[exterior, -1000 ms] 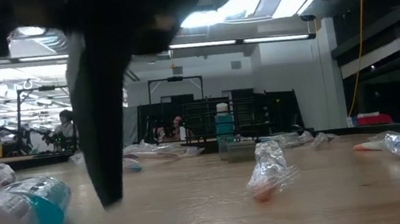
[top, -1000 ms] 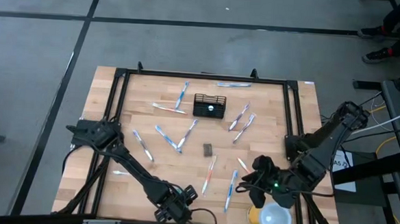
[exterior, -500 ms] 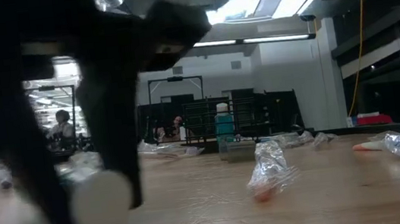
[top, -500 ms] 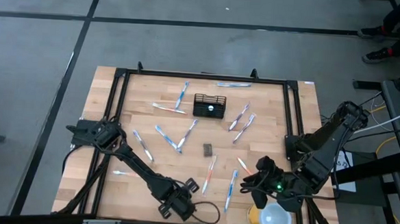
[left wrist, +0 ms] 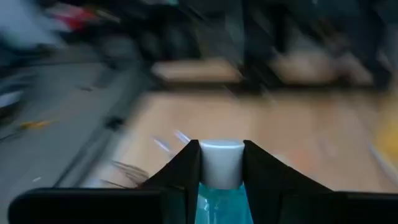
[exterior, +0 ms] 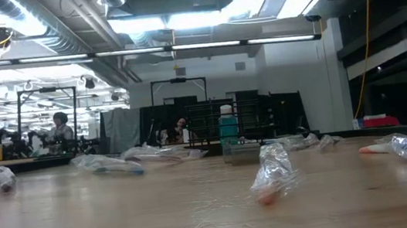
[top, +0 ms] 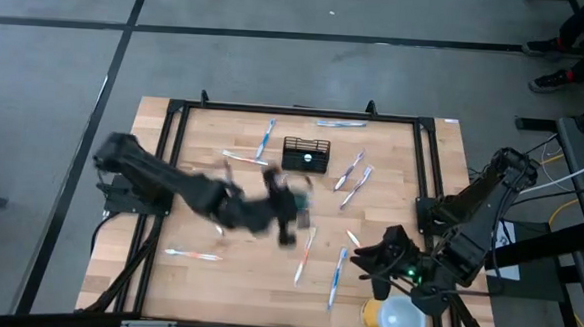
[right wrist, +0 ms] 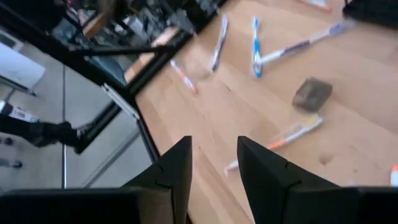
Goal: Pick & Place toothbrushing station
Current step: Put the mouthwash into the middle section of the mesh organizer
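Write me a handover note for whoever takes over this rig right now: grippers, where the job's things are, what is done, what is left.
Left gripper: fingers shut on a teal tube with a white cap, carried mid-table, near the small black rectangular mesh holder.
Right gripper: open, empty, at the table's near right by the round yellow cup.
Done: tube picked up.
Left: place it in the holder; wrapped toothbrushes lie scattered on the wooden table.

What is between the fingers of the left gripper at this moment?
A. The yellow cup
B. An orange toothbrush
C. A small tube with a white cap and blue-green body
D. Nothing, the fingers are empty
C. In the left wrist view, the left gripper has its two dark fingers closed on the tube, whose white cap sits above a blue-green body.
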### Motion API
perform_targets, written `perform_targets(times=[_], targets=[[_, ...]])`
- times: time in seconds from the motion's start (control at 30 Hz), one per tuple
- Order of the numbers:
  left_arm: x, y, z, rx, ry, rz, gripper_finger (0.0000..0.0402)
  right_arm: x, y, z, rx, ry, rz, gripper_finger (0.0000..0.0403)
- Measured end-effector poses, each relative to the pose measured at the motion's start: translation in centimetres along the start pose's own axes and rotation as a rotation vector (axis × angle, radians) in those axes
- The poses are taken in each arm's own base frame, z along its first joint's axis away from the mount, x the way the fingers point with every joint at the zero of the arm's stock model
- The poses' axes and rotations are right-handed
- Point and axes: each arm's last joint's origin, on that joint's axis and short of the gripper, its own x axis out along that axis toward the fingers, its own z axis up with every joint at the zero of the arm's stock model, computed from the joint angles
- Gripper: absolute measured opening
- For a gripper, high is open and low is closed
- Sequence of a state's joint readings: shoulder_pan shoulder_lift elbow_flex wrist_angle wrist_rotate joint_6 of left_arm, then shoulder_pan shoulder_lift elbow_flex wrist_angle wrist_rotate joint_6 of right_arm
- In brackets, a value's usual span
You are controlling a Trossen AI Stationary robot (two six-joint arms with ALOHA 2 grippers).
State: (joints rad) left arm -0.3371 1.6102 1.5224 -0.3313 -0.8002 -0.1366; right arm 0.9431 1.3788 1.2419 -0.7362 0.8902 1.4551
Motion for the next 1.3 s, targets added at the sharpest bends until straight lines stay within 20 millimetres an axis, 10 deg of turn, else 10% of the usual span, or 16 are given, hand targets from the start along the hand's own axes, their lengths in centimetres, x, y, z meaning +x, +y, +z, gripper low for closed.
perform_targets(times=[0.1, 0.43, 0.87, 1.3], targets=[[0.5, 4.3, 0.5, -0.198, -0.159, 0.106, 0.0087, -0.4, 0.1, -0.2, -0.006, -0.039, 0.009, 0.0130], [5.2, 11.1, -6.5, -0.591, -0.472, 0.286, 0.0087, -1.1, 0.2, -0.6, -0.007, -0.105, 0.028, 0.0130], [14.9, 12.1, -13.7, -0.700, -0.368, 0.361, 0.0087, -1.1, 0.2, -0.5, -0.005, -0.120, 0.026, 0.0130], [17.7, 12.1, -16.2, -0.668, -0.292, 0.464, 0.0087, -1.1, 0.2, -0.4, 0.019, -0.141, 0.025, 0.0130]])
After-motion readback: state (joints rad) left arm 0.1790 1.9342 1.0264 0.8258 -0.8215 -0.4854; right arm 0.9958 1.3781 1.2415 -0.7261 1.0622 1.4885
